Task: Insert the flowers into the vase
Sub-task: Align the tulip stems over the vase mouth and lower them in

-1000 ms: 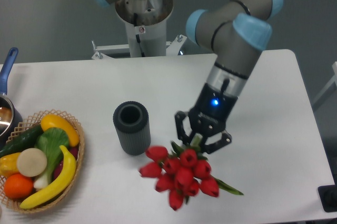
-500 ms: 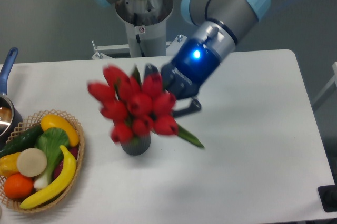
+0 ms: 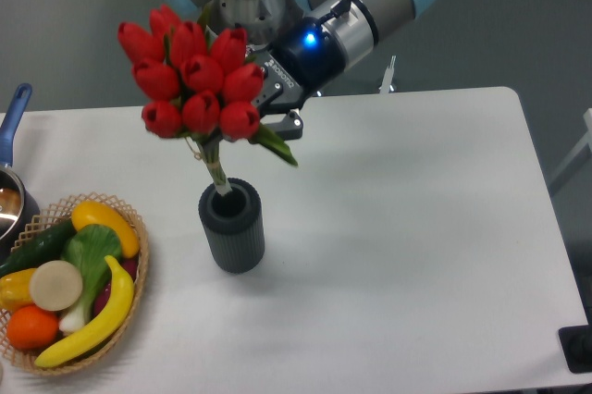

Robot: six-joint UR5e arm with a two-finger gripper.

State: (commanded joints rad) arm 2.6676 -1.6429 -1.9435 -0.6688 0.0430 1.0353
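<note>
Flowers (image 3: pixel 194 80) have moved from a blurred spot in front of the vase (image 3: pixel 232 226) half a second ago to upright above it, and a second ago they hung head-down at the near middle of the desk (image 3: pixel 416 255). Red heads now sit high at far left of centre, stems bunched and running down so the stem tip is still above the vase mouth. Gripper (image 3: pixel 264 112) has swung up and left with them; its fingers sit at the bunch below the heads on the right, mostly hidden behind blooms and a green leaf, apparently clamped on the stems, with one dark finger (image 3: pixel 289 122) showing. Blue light glows on the wrist.

Vase stands upright on the desk, left of centre, dark grey and ribbed. Desk is white, matte, with rounded corners, soft shadow right of the vase. Wicker basket (image 3: pixel 139 269) at near left holds a banana, orange, cucumber and other produce. Blue-handled pot (image 3: pixel 11 153) sits at the left edge, cut off. Behind the desk is a plain grey wall and the arm's base column (image 3: pixel 250 15).
</note>
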